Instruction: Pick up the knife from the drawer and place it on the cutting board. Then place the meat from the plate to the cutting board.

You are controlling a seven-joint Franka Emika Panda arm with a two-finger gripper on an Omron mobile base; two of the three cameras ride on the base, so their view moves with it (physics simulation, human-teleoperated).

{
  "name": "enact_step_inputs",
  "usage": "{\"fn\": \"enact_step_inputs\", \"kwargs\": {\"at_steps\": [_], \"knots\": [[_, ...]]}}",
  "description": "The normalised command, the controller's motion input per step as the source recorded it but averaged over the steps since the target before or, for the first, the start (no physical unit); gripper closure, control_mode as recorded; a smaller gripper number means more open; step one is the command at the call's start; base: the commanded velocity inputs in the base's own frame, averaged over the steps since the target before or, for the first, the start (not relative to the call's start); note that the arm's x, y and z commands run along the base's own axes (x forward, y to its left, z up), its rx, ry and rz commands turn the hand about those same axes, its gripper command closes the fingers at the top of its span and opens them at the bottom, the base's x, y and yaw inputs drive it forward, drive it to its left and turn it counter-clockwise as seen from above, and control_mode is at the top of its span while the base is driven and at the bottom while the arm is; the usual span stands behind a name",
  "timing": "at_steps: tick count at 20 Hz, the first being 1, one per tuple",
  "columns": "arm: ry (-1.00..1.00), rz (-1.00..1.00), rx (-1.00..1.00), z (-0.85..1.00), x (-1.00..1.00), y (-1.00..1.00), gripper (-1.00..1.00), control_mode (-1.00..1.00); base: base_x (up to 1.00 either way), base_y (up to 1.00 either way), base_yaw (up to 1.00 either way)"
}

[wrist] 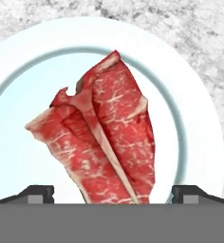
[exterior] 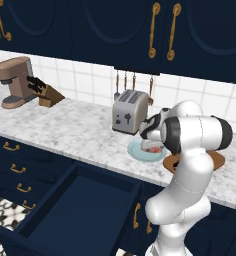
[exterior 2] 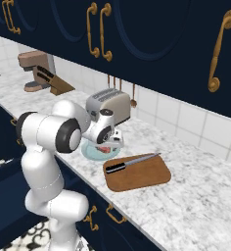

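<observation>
Centrally, the white arm's 2-finger gripper (exterior 2: 112,145) hangs low over the round, shallow, pale teal-blue plate (wrist: 199,109), pointing down at it. Its 2 dark fingertips (wrist: 38,193) stand spread wide apart in the hand view, 1 at each side of the small red-pink wedge of raw meat with pale streaks (wrist: 104,142); they pinch nothing. The meat lies on the plate, inside the rim, with its narrow end reaching toward the gap between the fingertips. In the left base view the gripper (exterior: 152,145) shows just beside the silver 2-slot toaster (exterior: 129,111), with the plate (exterior: 137,152) partly hidden under the hand.

To the right of the plate (exterior 2: 90,152) in the right base view lies the flat brown wooden cutting board with rounded corners (exterior 2: 142,179) on the grey-white marble counter (exterior 2: 200,201). The small slim dark knife with a black handle (exterior 2: 132,162) rests on the board's far edge, its handle toward the plate. Plate and board sit close together; whether they touch cannot be told.

Below the counter, the wide, deep navy-blue drawer (exterior: 75,210) stands pulled out. At far left stand a brown coffee machine (exterior: 14,80) and a wooden knife block with black-handled knives (exterior: 44,92).
</observation>
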Motion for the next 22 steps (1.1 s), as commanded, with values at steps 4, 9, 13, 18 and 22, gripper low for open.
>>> {"fn": "enact_step_inputs", "kwargs": {"at_steps": [4, 9, 13, 18, 22], "knots": [[0.00, 0.12, 0.00, -0.06, -0.02, 0.10, -1.00, -1.00, 0.00, 0.00, 0.00], [0.00, 0.11, 0.00, -0.05, 0.16, 0.00, -1.00, -1.00, 0.00, 0.00, 0.00], [0.00, 0.11, -0.01, -0.26, 0.14, 0.00, -1.00, -1.00, 0.00, 0.00, 0.00], [-0.01, 0.10, -0.02, -0.30, -0.03, 0.01, 1.00, -1.00, 0.00, 0.00, 0.00], [-0.16, 0.06, 0.00, 0.00, -0.21, 0.00, 1.00, -1.00, 0.00, 0.00, 0.00]]}}
